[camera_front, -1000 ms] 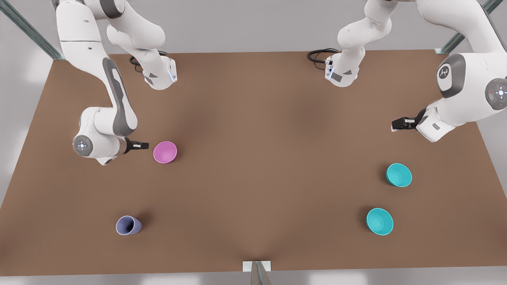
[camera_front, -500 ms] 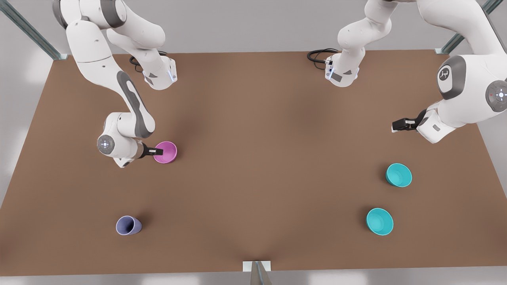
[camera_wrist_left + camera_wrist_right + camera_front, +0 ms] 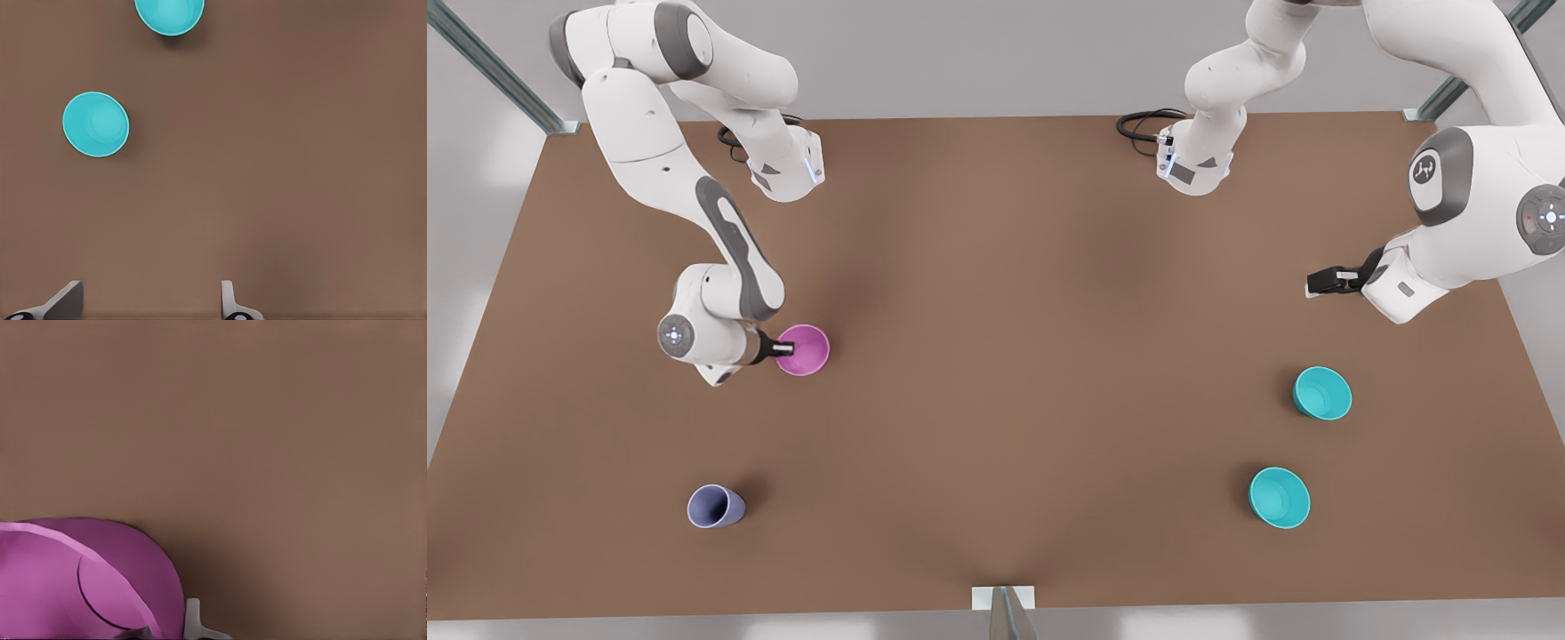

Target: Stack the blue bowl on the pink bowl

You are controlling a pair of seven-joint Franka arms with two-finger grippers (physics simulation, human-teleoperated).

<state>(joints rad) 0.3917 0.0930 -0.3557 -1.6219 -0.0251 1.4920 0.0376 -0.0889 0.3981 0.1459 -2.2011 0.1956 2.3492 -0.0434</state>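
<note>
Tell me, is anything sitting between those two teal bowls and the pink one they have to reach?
Nothing visible does. Bare table lies between the two blue bowls and the pink bowl. The lavender cup sits off that path. The right gripper is at the pink bowl's rim; the left gripper waits, fingers apart.

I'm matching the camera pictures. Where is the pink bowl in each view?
Front view: pink bowl in the picture's left half, right gripper at its rim.
Right wrist view: pink bowl close up, beside the right gripper.
Left wrist view: two teal bowls instead, beyond the open left gripper.
Shared landmark: the right gripper at its rim.
</note>
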